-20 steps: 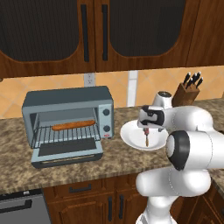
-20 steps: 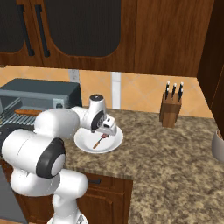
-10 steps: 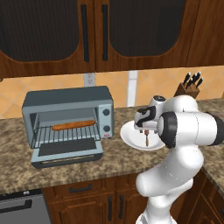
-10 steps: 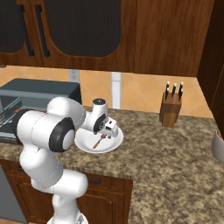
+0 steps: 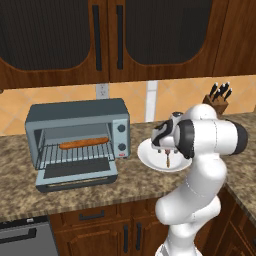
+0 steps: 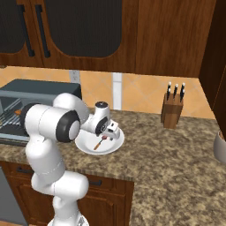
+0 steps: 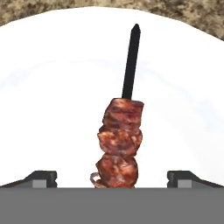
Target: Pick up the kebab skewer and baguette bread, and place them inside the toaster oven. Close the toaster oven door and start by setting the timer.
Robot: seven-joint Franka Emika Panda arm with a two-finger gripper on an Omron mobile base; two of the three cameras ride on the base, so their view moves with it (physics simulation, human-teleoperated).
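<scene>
Gripper (image 7: 112,177) has dropped close over the kebab skewer (image 7: 120,144) on the white plate (image 7: 52,109), jaws spread wide either side — grasp looks imminent.

- Light is even and soft across both base views, with no strong single source.
- The upper cabinets (image 5: 110,35) are dim, their dark panels nearly black.
- The counter (image 6: 176,150) is brighter and speckled, with only faint shadows.
- In the hand view the white plate (image 7: 52,87) is almost washed out.
- The meat on the skewer (image 7: 120,140) is sharp.
- All pictures look flat and rendered, without blur or bending at the edges.
</scene>
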